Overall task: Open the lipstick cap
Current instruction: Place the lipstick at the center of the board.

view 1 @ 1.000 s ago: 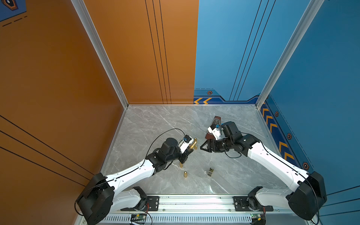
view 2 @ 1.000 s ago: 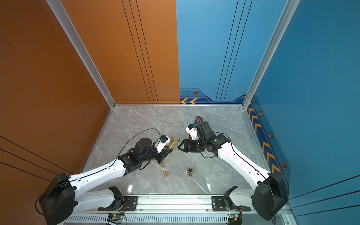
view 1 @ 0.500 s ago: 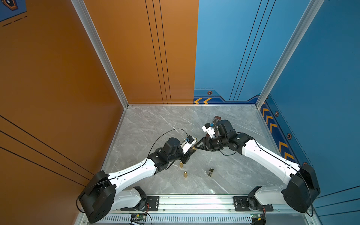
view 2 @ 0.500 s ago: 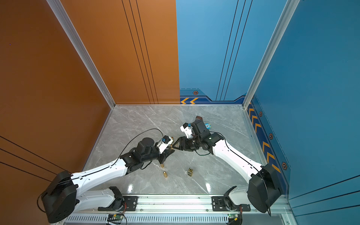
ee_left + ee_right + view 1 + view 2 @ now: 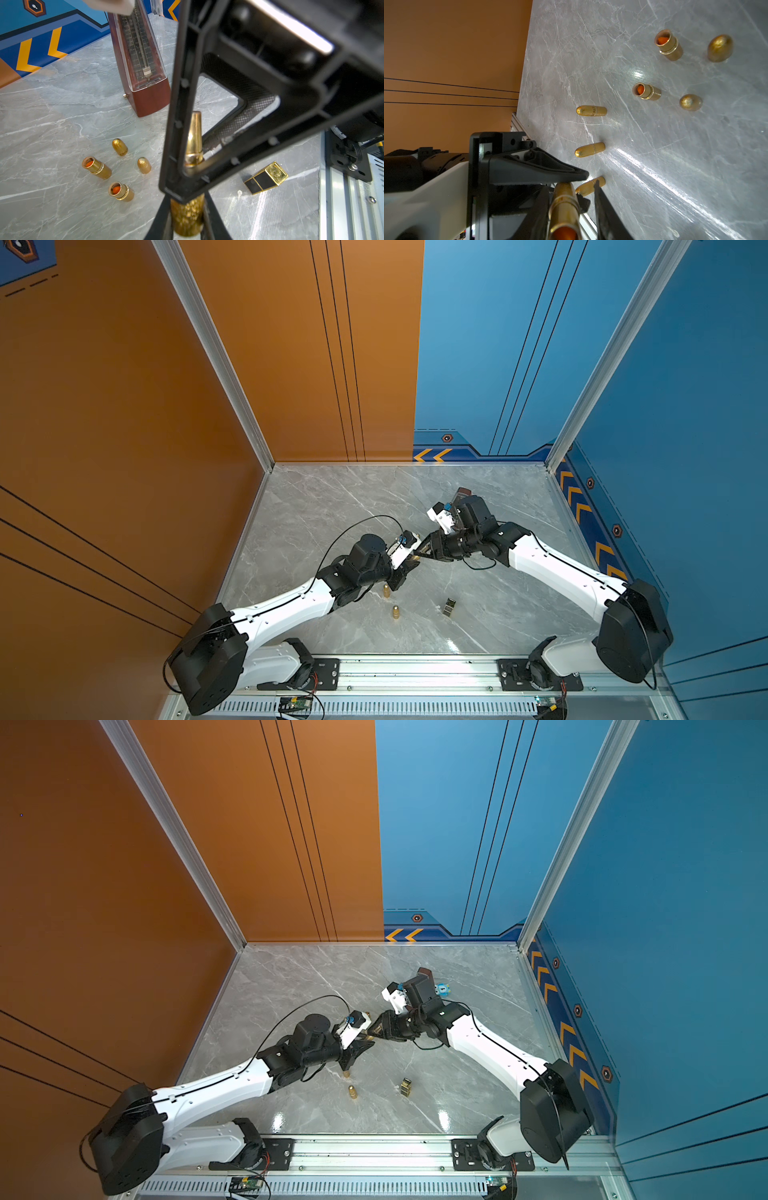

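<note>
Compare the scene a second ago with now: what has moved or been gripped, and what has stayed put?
The right tool swung in toward the left tool; its jaws now straddle the free end of the gold lipstick, a gap showing on one side. The left tool stayed shut on the lipstick's speckled end. The metronome and square black-and-gold lipstick have not moved.

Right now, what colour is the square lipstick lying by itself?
The square lipstick is black with gold edging; clearest in the left wrist view.
</note>
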`<state>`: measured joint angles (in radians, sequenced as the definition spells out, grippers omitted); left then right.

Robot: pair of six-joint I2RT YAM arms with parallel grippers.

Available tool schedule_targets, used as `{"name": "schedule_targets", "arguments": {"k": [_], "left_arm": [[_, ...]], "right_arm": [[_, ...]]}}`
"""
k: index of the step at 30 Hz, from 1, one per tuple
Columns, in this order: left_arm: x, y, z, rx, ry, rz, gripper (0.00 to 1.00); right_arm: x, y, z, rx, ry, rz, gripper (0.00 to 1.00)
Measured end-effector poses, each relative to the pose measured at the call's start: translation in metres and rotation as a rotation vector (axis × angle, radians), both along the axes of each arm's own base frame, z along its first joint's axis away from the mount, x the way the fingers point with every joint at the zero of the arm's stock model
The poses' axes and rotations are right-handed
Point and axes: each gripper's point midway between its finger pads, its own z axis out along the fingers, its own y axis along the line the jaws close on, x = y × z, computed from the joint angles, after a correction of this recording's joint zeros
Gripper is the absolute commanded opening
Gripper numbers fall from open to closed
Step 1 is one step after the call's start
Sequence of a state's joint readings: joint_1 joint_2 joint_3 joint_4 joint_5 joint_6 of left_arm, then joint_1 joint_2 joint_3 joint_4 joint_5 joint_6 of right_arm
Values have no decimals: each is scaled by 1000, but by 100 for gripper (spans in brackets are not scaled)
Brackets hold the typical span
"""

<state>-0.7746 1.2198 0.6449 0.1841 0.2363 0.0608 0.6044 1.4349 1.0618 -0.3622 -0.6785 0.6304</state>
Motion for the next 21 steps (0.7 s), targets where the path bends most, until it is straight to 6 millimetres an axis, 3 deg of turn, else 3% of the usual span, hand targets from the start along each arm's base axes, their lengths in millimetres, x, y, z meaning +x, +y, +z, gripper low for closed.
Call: {"name": "schedule_targets", "arguments": {"k": [11,20,21], "left_arm": [[0,-1,-1,5,0,-2,0],[1,-2,-3,11,1,2,0],[2,-2,-3,11,1,3,5]], "right_arm": [[-2,5,1,11,-6,16,22],[-1,4,1,0,-16,16,20],[-1,4,1,-4,-19,14,20]]}}
